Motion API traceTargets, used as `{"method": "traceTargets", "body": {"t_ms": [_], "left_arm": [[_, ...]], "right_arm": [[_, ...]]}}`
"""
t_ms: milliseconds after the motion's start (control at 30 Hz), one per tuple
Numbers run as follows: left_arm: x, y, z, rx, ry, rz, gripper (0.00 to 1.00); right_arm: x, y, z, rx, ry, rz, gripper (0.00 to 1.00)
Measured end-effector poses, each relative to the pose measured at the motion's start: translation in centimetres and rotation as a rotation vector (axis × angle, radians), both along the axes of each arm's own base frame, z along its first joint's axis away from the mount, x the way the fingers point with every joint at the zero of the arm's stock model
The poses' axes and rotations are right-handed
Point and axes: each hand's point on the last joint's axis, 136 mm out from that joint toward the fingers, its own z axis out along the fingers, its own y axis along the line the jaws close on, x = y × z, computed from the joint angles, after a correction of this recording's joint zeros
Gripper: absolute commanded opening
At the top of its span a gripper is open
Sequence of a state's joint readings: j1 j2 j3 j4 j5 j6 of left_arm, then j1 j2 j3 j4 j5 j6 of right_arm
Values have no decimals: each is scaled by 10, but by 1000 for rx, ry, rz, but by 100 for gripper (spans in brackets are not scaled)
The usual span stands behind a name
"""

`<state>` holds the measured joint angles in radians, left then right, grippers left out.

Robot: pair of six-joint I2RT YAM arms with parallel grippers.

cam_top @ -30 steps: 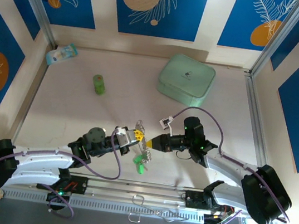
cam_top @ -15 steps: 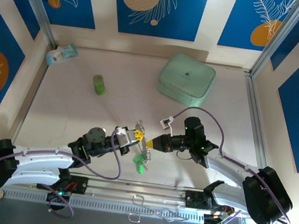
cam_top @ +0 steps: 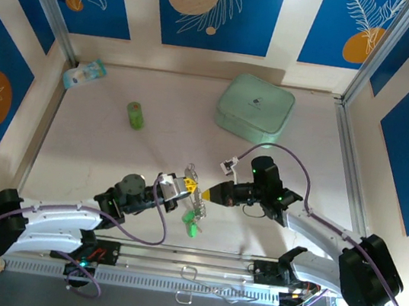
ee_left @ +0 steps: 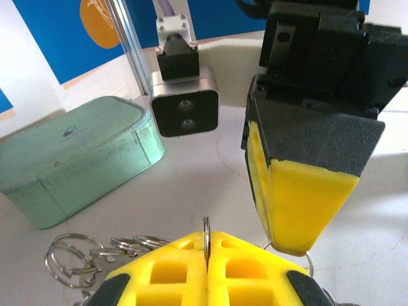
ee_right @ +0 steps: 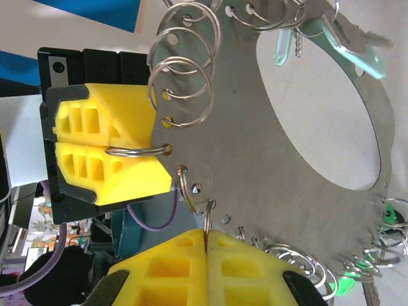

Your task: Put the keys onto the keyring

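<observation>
Right end effector [cam_top: 208, 194] has pinched down over the last second, and its arm's elbow has swung a little outward; the hanging keys [cam_top: 193, 224] look unmoved.

Both end effectors now meet over the near middle of the desk [cam_top: 111, 162], with the keyring [ee_right: 255, 197] held up between them. In the right wrist view it is a flat silvery oval with holes along its rim, many of them threaded with small rings. The left end effector [ee_right: 108, 153] is pressed together on one split ring [ee_right: 137, 151] that passes through a rim hole. The right end effector [ee_right: 206, 255] is closed on another split ring [ee_right: 207, 220] just beside the rim. Several mint-headed keys [ee_right: 363, 57] already dangle from the far side of the oval.

The step in hand looks like working a ring into a rim hole. The next move likely calls for the left side to let go and then grip again while the right keeps hold of its ring, with very little force.

Whether the right-hand ring carries a key cannot be told, since the pads cover it. The oval is cut off at the top and right edges. From above it stands edge-on and reads only as a thin glint. The count of keys is unclear.
</observation>
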<state>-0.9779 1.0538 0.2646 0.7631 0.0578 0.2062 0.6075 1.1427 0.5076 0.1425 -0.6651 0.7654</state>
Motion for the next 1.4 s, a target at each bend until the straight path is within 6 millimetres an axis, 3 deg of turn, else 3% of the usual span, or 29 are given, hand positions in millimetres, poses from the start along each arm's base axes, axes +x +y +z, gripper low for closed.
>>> {"method": "traceTargets", "body": {"t_ms": [167,267,433,500,600,767,833,1133,1200,1400], "left_arm": [[2,0,-6,16,10,11,7],[5,1,-6,12,16,28,16],[8,3,-5,7,21,52,40],[10,5,-4,5,17,66,43],[13,9,1,-6,5,91,42],[12,15,11,-14,-30,103,20],[9,15,8,7,-39,91,16],[9,19,-15,149,-41,73,25],[15,21,-8,168,-33,79,25],[46,33,38,153,14,71,28]], "right_arm": [[4,-2,-4,-45,-2,-25,0],[9,-3,-3,-76,-14,-39,0],[15,-3,1,-118,-34,-54,0],[16,-3,0,-135,-27,-54,0],[19,-3,-3,-159,-7,-62,0],[22,-3,-3,-187,17,-76,0],[24,-3,-2,-196,28,-85,0],[23,-2,2,-264,3,-65,0],[26,-1,5,-280,-25,-47,0],[32,3,11,-311,-147,40,0]]}}
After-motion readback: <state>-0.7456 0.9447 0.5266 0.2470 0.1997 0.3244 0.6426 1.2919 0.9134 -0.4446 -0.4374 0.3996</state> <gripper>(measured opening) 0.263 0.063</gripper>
